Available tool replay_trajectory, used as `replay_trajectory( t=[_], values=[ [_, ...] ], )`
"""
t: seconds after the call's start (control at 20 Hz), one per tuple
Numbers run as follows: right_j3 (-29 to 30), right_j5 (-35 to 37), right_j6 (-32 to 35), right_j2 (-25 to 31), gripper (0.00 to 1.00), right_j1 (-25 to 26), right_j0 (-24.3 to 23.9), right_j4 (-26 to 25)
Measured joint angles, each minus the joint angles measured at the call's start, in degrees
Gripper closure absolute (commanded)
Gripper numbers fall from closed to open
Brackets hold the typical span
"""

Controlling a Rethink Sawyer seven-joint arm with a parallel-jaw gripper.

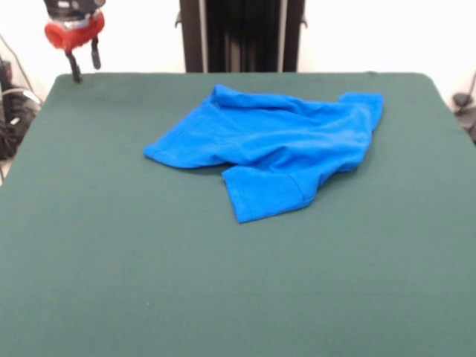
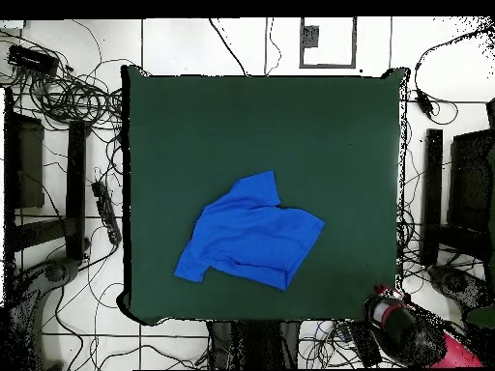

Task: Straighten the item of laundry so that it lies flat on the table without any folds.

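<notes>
Laundry: one royal-blue T-shirt [image 1: 275,152] lies crumpled on the table [image 1: 149,282], not yet flat. In the front view it sits a little toward 1 o'clock from the table's centre. Its body runs from a pointed corner at 9 o'clock across to a bunched edge at 3 o'clock, with ridges and creases along the 12 o'clock margin. One short sleeve with a stitched hem is folded out toward 6 o'clock and rests on the felt, partly overlapped by the body above it.

In the overhead view the T-shirt [image 2: 251,235] lies toward 6 o'clock from the table's [image 2: 193,126] centre, with one sleeve pointing to 12 o'clock, a corner reaching to 8 o'clock and a straight edge facing 4 o'clock. Green felt surrounds the garment on every side; no part of it reaches the table's edge.

Gripper [image 1: 84,63]: red and black, it hangs over the table's corner at 10 o'clock in the front view, well apart from the shirt and touching nothing. Its jaws stand apart, two dark fingers [image 1: 75,69] pointing downward with a clear gap between them. In the overhead view the gripper [image 2: 392,314] shows at 5 o'clock, just off the table's corner.

Surroundings: cables [image 2: 68,92] lie in tangles on the white floor [image 2: 232,43] beside the table.
</notes>
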Motion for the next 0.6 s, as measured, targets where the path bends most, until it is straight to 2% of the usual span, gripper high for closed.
replay_trajectory(
  t=[0.15, 0.3, 0.6],
  values=[
    [-1.9, -1.6, 0.0, 0.0, 0.00, 3.6, 1.1, 0.7],
    [-1.9, -1.7, 0.0, -0.2, 0.00, 4.6, 2.2, 2.2],
    [-1.8, -1.5, 0.0, -2.6, 0.00, 4.2, 8.6, 8.9]
  ],
)
